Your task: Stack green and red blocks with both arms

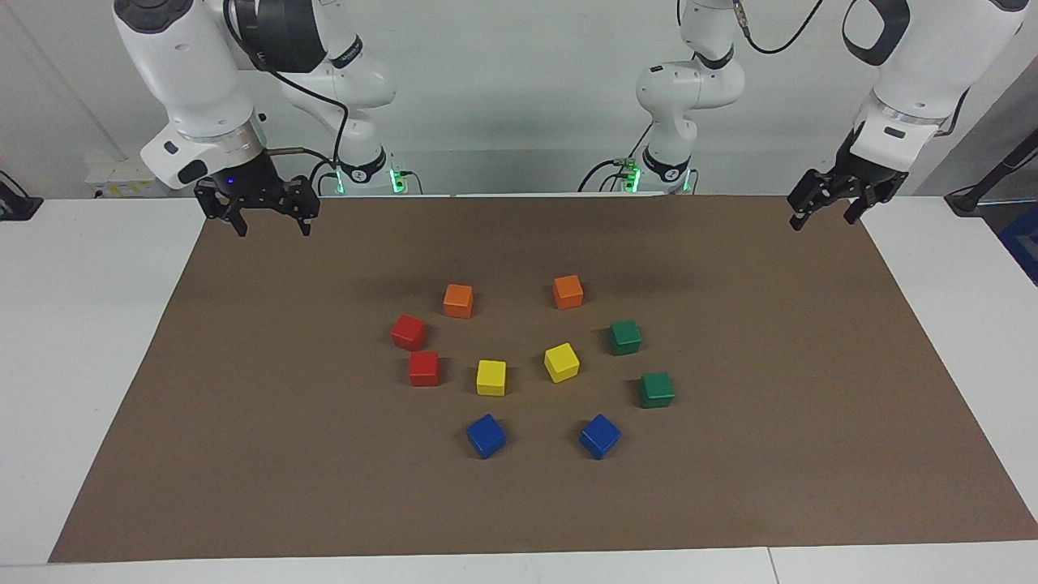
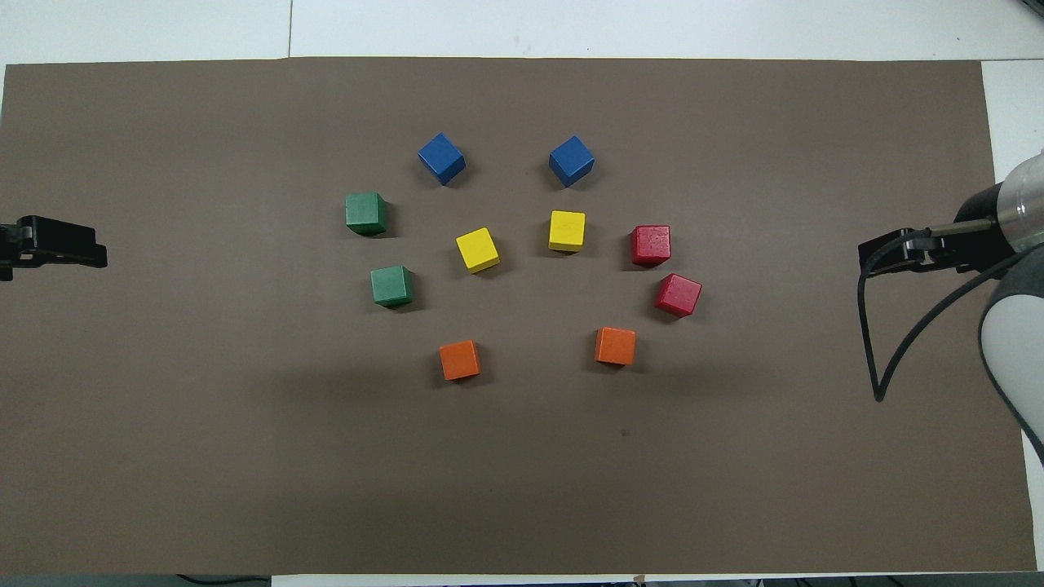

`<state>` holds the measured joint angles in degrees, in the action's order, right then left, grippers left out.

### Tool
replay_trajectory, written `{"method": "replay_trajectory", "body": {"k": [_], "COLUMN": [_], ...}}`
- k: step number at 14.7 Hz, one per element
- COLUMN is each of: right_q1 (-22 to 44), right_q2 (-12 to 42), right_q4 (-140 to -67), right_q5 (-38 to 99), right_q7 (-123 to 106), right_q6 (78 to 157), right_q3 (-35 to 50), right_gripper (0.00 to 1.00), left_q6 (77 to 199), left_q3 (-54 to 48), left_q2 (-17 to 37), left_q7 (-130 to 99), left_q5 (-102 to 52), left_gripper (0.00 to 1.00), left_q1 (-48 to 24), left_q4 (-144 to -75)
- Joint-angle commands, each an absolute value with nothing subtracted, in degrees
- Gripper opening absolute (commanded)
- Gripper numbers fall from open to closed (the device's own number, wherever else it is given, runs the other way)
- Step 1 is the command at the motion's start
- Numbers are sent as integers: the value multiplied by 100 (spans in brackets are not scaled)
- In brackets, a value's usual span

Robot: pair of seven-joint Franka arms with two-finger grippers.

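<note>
Jaws of both the right gripper (image 1: 271, 217) and left gripper (image 1: 825, 212) seemingly apart, each cut off overhead; blocks unstacked.

You find no readable text, label, brand, number or sign anywhere here: not on the blocks, the arms, or the brown mat covering the desk.

Brown mat (image 1: 730, 487) on a white table (image 1: 73, 324). Mid-frame cubes: two red (image 1: 408, 332) (image 1: 424, 368), two green (image 1: 625, 337) (image 1: 656, 389), two orange (image 1: 458, 301) (image 1: 568, 292), two yellow (image 1: 491, 377) (image 1: 561, 362), two blue (image 1: 486, 435) (image 1: 599, 435). All plain, unpatterned. Upper corners: white arms (image 1: 186, 73), black grippers (image 1: 263, 212).
</note>
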<state>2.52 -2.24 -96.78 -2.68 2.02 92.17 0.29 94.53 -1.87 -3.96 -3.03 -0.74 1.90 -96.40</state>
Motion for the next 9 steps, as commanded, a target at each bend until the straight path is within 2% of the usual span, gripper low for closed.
{"method": "replay_trajectory", "body": {"k": [1, 5, 7, 9], "right_q1": [167, 167, 184, 263], "right_q2": [-325, -334, -456, -553], "right_q4": [-9774, -9800, -10035, -10448], "right_q5": [-334, -299, -247, -229], "right_q7": [149, 141, 141, 193], "right_q6": [9255, 9255, 9298, 10033], "right_q3": [70, 53, 61, 96], "right_gripper": [100, 100, 100, 100], "left_q6": [9527, 9571, 9615, 9729], "left_q3": [-193, -185, -193, -202], "left_q2": [-554, -571, -571, -728], "left_q7": [-290, -246, -229, -237], "left_q5": [18, 0, -35, -44], "left_gripper": [100, 100, 100, 100], "left_q1": [158, 167, 167, 45], "left_q4": [-9791, -9835, -9879, -10246]}}
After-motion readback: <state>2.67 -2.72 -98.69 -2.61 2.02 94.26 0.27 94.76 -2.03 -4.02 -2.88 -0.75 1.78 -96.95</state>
